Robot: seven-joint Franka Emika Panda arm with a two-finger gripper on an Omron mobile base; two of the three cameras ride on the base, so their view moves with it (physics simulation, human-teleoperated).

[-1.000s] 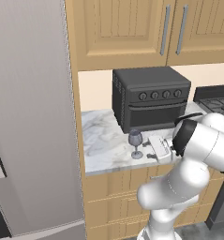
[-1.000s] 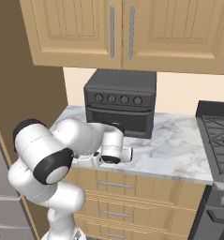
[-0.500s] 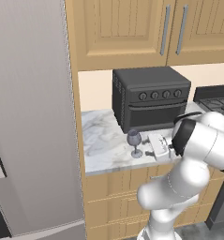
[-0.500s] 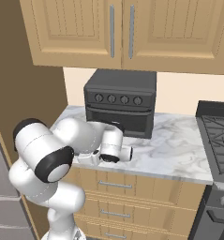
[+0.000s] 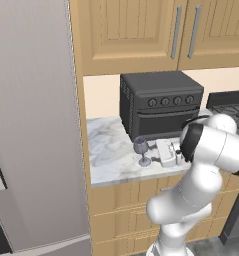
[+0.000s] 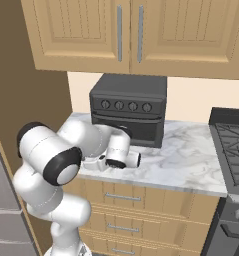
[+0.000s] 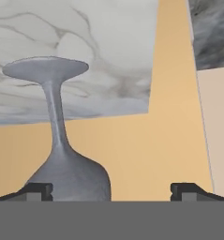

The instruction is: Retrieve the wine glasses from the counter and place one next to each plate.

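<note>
Glass first: from the left base view, one wine glass (image 5: 141, 150) stands upright on the marble counter (image 5: 108, 152), just in front of the dark toaster oven (image 5: 161, 104), near the oven's left front corner. The gripper (image 5: 156, 152) sits level with it, reaching in from the right, its white hand close beside the glass bowl; from here I cannot tell whether anything touches. Over to the right base view: the arm curls low across the counter's front edge (image 6: 181, 167), wrist pointing away to the left, and the arm's own bulk hides the glass and the fingers. The stove (image 6: 231, 150) lies at the far right, wooden cabinets (image 6: 131, 32) hang above. Now the hand view, rolled upside down: the glass (image 7: 62, 154) appears inverted, round foot up, bowl down between the two dark fingertips (image 7: 36, 190), closer to the left one. Jaws spread wide, released, gripping nothing, with clear space beside the right tip.
</note>
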